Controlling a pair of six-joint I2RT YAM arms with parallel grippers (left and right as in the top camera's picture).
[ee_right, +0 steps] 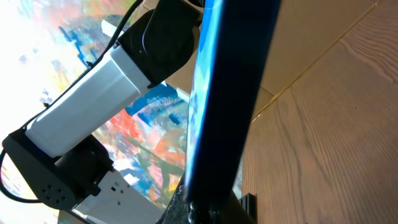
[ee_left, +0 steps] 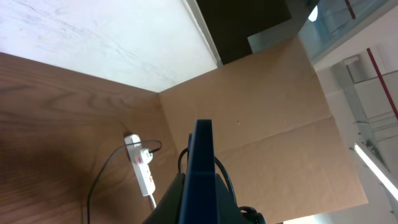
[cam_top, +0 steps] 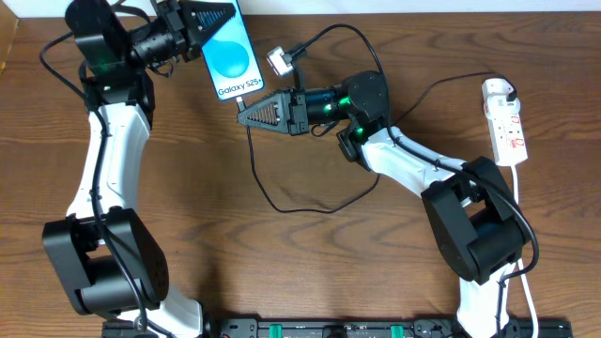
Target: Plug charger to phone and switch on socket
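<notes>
While left jaws clamp the phone [cam_top: 230,52], right jaws pinching the charger [cam_top: 277,62] should drive its tip squarely in.

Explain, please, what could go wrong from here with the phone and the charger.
1. The left claw grips the phone only at its top end, so a push from the right claw at the bottom edge might tilt it or make it slip.
2. The charger cable loops beneath the right arm and may snag.
3. Its white plug sits in the power strip's socket; a tug could drag it.
</notes>
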